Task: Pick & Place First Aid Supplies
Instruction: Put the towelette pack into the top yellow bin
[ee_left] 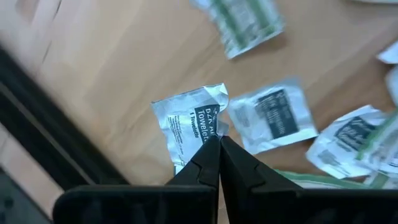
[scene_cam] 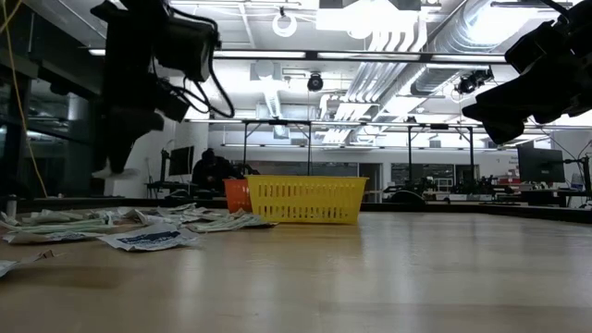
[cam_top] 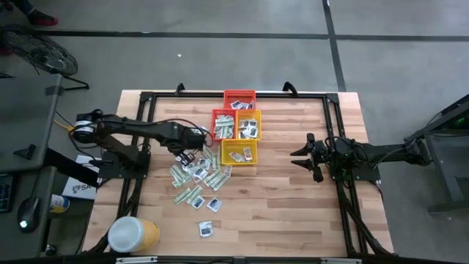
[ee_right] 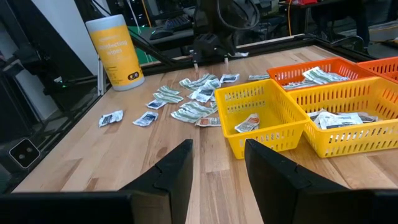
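My left jaws are pressed tight together on the corner of a crinkled white foil towelette packet with dark print (ee_left: 189, 118); the left gripper (cam_top: 187, 155) hangs above the loose pile of small flat packets (cam_top: 196, 178), and from my low camera it sits clear of the bench. The pile is a mix of pale green-and-white oblong strips and white squares with dark blue marks, scattered flat on the light, grained wooden bench (cam_top: 293, 213), with two more squares lying apart nearer the front edge. Behind the pile stand slotted plastic baskets: a yellow basket (cam_top: 239, 152) holding a couple of packets, another yellow one (cam_top: 248, 125), a red one (cam_top: 223, 125) and another red one (cam_top: 239, 98) at the back. A yellow cylindrical tub with a white lid (cam_top: 133, 234) stands at the front left corner. The right gripper (cam_top: 304, 155) waits over bare wood on the right side, its jaws spread apart with nothing between them.
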Tool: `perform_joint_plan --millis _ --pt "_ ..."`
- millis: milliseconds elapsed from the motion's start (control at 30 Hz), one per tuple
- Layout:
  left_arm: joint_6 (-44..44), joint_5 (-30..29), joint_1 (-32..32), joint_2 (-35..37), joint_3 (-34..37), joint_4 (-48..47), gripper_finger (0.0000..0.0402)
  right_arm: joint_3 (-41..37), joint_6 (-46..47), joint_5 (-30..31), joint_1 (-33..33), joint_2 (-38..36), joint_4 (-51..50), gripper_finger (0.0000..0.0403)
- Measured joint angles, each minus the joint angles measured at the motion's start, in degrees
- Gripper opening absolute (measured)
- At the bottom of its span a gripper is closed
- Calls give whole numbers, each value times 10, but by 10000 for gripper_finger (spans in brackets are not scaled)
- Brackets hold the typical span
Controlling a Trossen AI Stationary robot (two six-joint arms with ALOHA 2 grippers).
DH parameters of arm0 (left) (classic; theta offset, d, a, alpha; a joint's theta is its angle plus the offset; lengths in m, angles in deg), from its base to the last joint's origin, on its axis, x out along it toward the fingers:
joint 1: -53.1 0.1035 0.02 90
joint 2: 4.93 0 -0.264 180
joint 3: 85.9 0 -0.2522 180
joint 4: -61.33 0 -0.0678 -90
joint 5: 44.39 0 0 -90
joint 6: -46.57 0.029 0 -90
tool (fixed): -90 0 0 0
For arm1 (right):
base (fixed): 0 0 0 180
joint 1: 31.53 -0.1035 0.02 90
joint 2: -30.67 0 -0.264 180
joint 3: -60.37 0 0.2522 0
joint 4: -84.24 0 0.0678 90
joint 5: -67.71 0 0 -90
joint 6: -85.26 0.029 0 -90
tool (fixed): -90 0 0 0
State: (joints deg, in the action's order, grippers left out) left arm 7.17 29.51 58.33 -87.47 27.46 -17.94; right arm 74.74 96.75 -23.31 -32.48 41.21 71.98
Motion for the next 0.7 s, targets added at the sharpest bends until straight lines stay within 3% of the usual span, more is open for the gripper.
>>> perform_joint_plan --millis 200,433,700 --pt "99 -2 0 7 -5 45 1 0 0 0 0 0 0 139" --pt "236 -45 0 7 -55 90 1 0 0 0 0 0 0 139" --pt "525 -62 -9 7 -72 237 1 0 0 0 0 0 0 139"
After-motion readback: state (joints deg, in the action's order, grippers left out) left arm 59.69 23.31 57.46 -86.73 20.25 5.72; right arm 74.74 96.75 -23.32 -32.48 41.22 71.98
